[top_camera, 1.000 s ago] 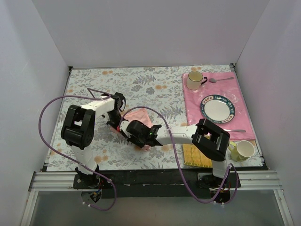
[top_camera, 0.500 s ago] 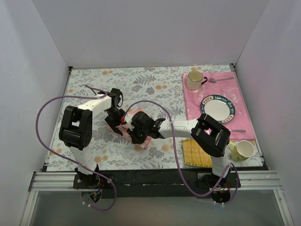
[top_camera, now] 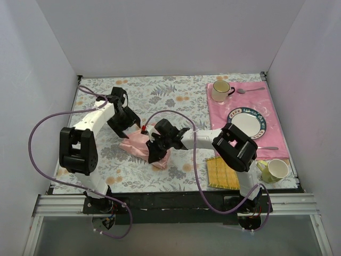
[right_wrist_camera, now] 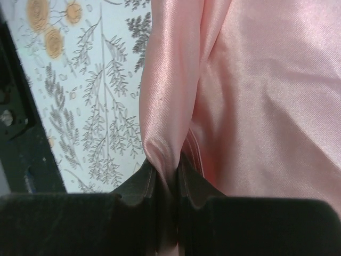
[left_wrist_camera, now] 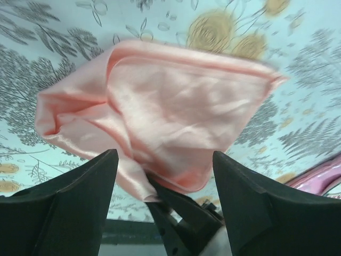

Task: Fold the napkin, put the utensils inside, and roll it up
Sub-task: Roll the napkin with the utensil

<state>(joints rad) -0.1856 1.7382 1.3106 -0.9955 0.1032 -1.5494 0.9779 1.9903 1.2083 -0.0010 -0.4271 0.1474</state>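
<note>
The napkin point(top_camera: 139, 144) is a shiny salmon-pink cloth lying bunched and partly doubled over on the floral tablecloth, left of centre. My right gripper point(top_camera: 155, 151) is shut on a gathered fold of the napkin point(right_wrist_camera: 256, 96) at its near right side; satin runs down between the fingertips point(right_wrist_camera: 143, 184). My left gripper point(left_wrist_camera: 165, 173) hangs open just beyond the napkin point(left_wrist_camera: 176, 101) on its far left side, with nothing between its fingers, and looks down on the cloth. A slim utensil point(top_camera: 268, 148) lies at the placemat's near edge, its handle colour too small to tell.
On the right lies a deeper pink placemat point(top_camera: 221, 122) with a cream mug point(top_camera: 219, 90), a silver spoon point(top_camera: 250, 89) and a plate point(top_camera: 246, 122). A yellow slatted mat point(top_camera: 221, 173) and a pale green cup point(top_camera: 276, 169) sit near the front right. White walls enclose the table.
My left gripper has opened, let go of the napkin and drawn back toward the far left. The right gripper, still pinching the cloth, has stayed nearly in place.
</note>
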